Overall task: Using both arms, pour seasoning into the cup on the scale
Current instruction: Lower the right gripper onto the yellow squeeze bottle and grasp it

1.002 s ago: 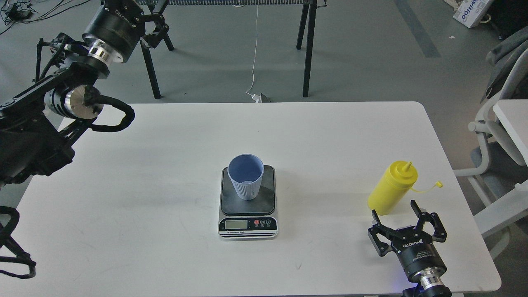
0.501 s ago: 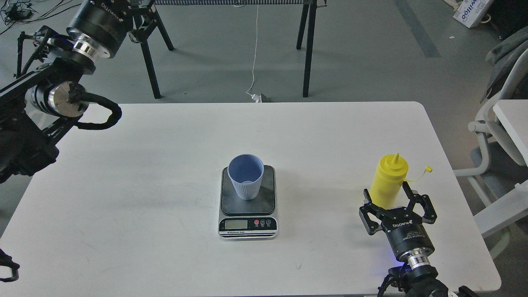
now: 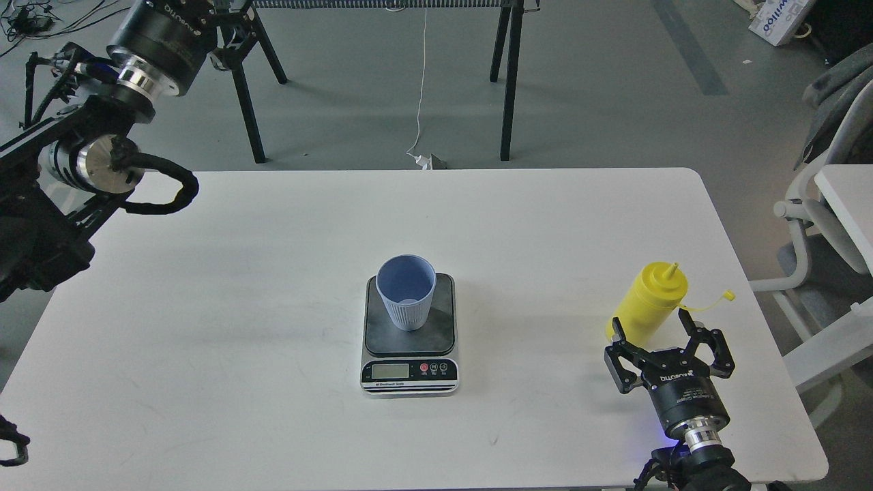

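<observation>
Head view. Landmark: kitchen scale (image 3: 409, 335), mid-surface; pale blue ribbed cup (image 3: 406, 291) upright on its plate. Yellow squeeze bottle (image 3: 648, 302), cap tethered off, tilted, well right of the scale. Right gripper (image 3: 669, 337): jaws spread, straddling the bottle's base. Left gripper (image 3: 222, 24): far up-left of the scale, jaws state cannot tell. Risk: closing on a leaning bottle may topple it.
</observation>
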{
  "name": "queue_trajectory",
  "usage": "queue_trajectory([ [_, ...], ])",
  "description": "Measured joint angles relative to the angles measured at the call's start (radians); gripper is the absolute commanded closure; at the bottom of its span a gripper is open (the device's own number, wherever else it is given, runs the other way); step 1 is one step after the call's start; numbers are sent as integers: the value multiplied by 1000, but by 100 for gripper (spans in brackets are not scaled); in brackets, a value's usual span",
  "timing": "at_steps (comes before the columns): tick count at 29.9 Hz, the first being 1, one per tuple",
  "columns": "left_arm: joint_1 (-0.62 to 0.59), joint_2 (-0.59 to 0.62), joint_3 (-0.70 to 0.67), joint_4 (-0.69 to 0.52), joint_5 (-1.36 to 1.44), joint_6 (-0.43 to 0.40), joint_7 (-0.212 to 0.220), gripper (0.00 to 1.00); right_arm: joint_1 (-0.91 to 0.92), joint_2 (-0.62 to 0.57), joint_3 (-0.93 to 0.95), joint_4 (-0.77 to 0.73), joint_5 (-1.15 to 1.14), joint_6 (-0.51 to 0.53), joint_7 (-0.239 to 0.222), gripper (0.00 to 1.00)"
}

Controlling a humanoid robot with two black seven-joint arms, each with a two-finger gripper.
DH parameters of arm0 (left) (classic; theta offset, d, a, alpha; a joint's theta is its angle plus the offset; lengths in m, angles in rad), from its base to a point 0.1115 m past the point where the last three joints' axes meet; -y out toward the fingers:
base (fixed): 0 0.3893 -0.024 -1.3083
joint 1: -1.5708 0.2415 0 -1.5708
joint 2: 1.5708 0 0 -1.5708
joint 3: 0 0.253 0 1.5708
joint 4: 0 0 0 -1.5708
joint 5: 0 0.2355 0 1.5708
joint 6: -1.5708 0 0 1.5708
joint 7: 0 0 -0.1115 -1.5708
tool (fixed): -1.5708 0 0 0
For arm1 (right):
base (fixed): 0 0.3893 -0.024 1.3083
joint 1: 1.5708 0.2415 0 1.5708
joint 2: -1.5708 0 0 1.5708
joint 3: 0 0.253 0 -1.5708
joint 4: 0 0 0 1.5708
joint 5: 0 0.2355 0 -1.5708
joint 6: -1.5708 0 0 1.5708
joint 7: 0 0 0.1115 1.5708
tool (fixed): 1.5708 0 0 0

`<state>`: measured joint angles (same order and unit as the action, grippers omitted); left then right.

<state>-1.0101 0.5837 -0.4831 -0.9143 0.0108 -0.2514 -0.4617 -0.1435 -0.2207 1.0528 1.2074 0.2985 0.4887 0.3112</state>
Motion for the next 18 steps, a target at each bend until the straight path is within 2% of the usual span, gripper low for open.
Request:
queue_trajectory([
  [18,1,18,0,0,0,0,-2,0,137,9,16,-124,-1,0,-1,2],
])
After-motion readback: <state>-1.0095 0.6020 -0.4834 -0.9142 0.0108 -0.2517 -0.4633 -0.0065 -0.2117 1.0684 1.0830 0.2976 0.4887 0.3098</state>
